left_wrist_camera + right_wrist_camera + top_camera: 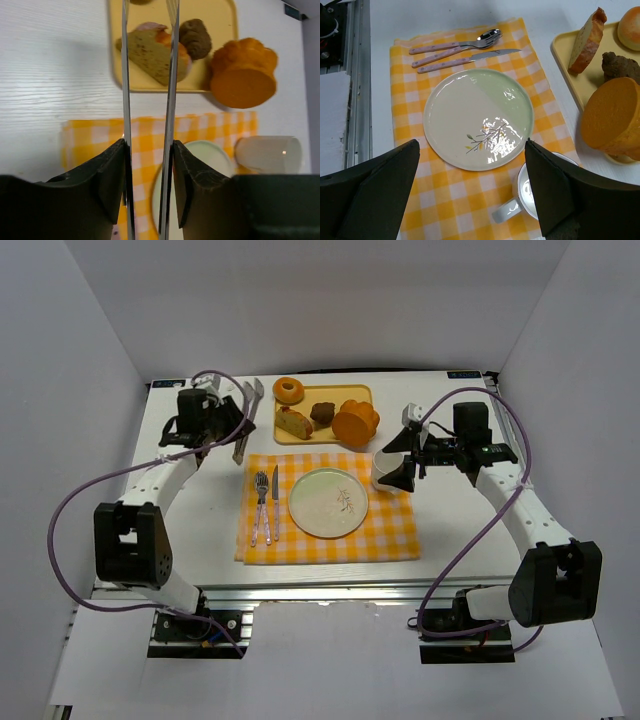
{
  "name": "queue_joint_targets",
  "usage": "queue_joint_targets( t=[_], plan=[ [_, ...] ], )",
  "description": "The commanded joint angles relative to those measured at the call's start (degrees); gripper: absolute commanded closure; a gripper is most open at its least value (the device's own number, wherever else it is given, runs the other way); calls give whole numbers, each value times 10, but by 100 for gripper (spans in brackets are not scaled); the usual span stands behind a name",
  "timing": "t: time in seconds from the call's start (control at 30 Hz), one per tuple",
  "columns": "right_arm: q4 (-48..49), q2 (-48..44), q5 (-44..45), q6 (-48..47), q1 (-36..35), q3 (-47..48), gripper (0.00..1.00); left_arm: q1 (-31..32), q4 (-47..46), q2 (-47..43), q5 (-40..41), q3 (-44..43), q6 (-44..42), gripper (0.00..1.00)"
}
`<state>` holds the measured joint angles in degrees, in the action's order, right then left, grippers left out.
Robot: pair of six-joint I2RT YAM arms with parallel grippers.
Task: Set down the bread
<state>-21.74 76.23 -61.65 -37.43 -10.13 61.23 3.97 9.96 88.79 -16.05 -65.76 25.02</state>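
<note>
On the checked cloth (392,532), a pale plate (318,508) with twig motif (485,139)

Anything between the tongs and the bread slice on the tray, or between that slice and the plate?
Nothing visible. The tongs in the left gripper frame the bread slice on the tray, with no object between. Tray to plate is only bare table and cloth; the mug stands off beside the plate.
</note>
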Motion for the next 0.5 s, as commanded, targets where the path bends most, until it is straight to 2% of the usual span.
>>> queue_joint_targets(
  t=[0.0,0.23,0.47],
  plan=[
    [19,-9,-10,5,6,5,11,19,7,16,-18,-38,70,49],
    [23,-17,-11,5,14,-8,11,36,67,47,-9,-112,89,46],
    [27,-18,-16,8,20,-16,11,39,104,68,-10,-137,94,45]
  ],
)
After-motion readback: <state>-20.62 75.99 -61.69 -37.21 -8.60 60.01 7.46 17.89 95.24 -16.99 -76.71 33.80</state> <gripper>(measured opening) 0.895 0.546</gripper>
